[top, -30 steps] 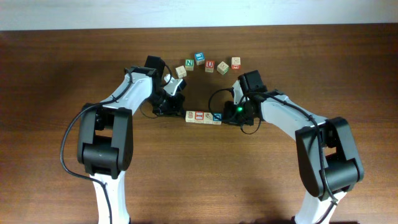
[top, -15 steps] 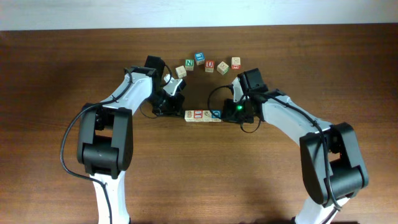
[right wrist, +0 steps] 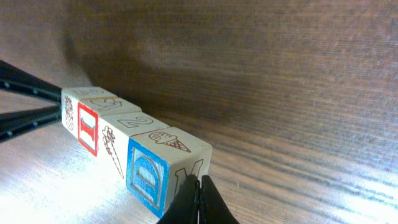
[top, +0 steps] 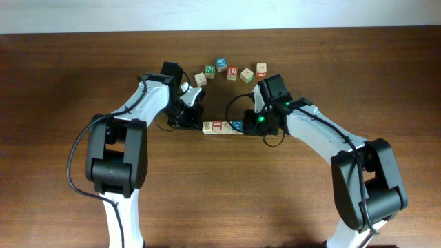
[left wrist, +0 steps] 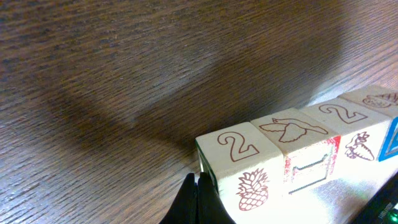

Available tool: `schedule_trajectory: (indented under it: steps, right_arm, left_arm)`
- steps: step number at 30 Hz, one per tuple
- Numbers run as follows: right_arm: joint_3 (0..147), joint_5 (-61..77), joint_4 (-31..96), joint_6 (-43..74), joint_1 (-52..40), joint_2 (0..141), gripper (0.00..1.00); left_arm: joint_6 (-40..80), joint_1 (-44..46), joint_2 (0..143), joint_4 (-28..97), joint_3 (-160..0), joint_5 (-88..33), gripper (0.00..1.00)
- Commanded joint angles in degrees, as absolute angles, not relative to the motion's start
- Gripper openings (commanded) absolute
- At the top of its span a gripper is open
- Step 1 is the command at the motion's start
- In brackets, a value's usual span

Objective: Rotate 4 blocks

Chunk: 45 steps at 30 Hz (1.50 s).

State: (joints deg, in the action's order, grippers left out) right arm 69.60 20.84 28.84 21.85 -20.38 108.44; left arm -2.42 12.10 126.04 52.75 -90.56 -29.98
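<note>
Overhead, ten wooden alphabet blocks are in view: four in a touching row, squeezed between the two grippers just above the brown tabletop, and six loose on it in an arc.

The red-bordered block (top: 219,126) sits second in the row. The pineapple block (top: 207,126), pale with a 2 on top, touches it on the left arm's side. A second pale block (top: 229,127), also topped with a 2 and bearing a carrot-like drawing, touches its other side. The blue-faced block (top: 238,126) ends the row just past that.

The six loose ones curve well beyond the red-bordered block, away from the arm bases. They are the green "N" cube (top: 209,69), the red "U" cube (top: 233,71), one blue-topped cube (top: 221,65) and three pale cubes (top: 200,79) (top: 247,75) (top: 261,68) with markings too small to read.

One arm stands at each end of the row. The left fingers (left wrist: 193,202) are pinched together with nothing between them, tips against the pineapple block's outer end. The right fingers (right wrist: 189,205) are likewise closed and empty, at the blue-faced block's outer end.

From above, both sets of fingertips are lost under the dark gripper bodies. The left wrist view cuts the blue-faced block off at its right edge and shows only the finger tips at the bottom edge. The right wrist view shows the pineapble block small and far.
</note>
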Motion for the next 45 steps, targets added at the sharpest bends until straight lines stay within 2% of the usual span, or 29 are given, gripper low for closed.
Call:
schedule_trajectory:
  steps: [1, 12, 25, 45]
  right_arm:
    - [72.10, 23.68, 29.15, 21.23, -22.55, 106.41, 0.05]
    - [76.12, 20.45, 32.38, 20.80, -25.63, 106.41, 0.05]
    - [78.83, 18.57, 34.17, 20.38, -28.25, 106.41, 0.05]
    - [79.85, 18.35, 29.54, 24.51, -31.18, 106.43, 0.04]
  left_arm:
    - [-3.49, 13.85, 126.85, 52.62, -91.57, -32.99, 0.00]
    - [-2.20, 13.82, 126.85, 52.82, -91.57, -30.00, 0.00]
    - [-2.15, 13.85, 126.82, 55.44, -91.57, -18.15, 0.00]
    - [-2.17, 15.40, 126.85, 57.69, -91.57, -17.93, 0.00]
